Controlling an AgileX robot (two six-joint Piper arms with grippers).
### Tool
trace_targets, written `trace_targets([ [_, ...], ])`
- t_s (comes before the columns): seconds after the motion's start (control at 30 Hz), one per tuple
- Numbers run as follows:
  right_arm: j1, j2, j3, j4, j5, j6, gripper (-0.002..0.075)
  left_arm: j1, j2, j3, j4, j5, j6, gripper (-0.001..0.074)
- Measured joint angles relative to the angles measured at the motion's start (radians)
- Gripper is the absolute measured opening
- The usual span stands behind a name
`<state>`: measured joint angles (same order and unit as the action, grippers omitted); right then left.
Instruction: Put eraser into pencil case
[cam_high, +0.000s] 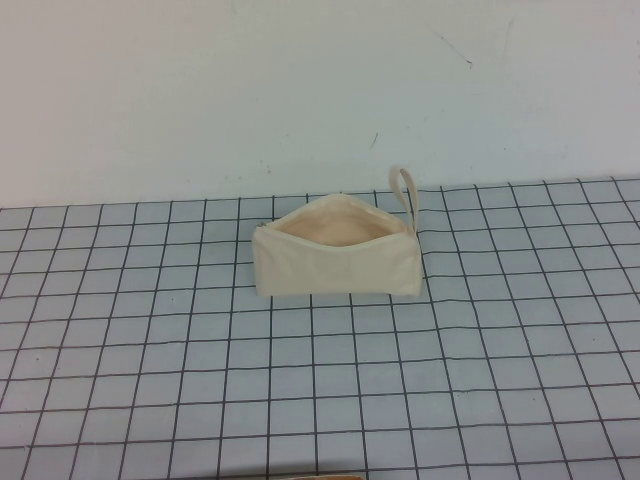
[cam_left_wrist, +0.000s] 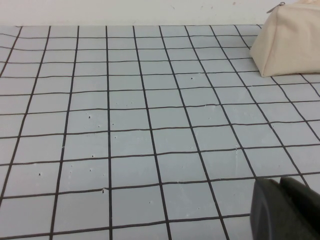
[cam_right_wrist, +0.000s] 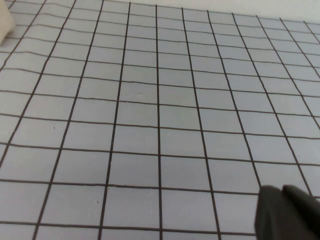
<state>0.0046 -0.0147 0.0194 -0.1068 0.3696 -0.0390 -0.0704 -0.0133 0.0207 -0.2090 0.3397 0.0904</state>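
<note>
The cream-beige pencil case (cam_high: 335, 265) lies in the middle of the gridded mat with its zip top gaping open and its pale lining showing. Its loop strap (cam_high: 405, 190) stands up at its right end. The case also shows at the far edge of the left wrist view (cam_left_wrist: 290, 40), and a sliver of it shows in the right wrist view (cam_right_wrist: 4, 20). The eraser is not in view in any frame. My left gripper (cam_left_wrist: 279, 183) is shut and empty, well above the bare mat, well away from the case. My right gripper (cam_right_wrist: 282, 190) is shut and empty over the bare mat.
The grey mat with black grid lines (cam_high: 150, 350) covers the table up to a white wall (cam_high: 300, 90) at the back. A thin tan strip (cam_high: 312, 477) shows at the bottom edge of the high view; I cannot tell what it is. Neither arm shows in the high view.
</note>
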Motion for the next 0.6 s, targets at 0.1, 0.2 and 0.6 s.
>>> trace_targets([
  [0.1,0.0,0.0,0.0,0.0,0.0,0.0,-0.0001,0.0,0.0,0.0,0.0,0.0,0.0,-0.0003],
  [0.2,0.0,0.0,0.0,0.0,0.0,0.0,-0.0001,0.0,0.0,0.0,0.0,0.0,0.0,-0.0003],
  [0.6,0.0,0.0,0.0,0.0,0.0,0.001,-0.0001,0.0,0.0,0.0,0.1,0.0,-0.012,-0.0003],
])
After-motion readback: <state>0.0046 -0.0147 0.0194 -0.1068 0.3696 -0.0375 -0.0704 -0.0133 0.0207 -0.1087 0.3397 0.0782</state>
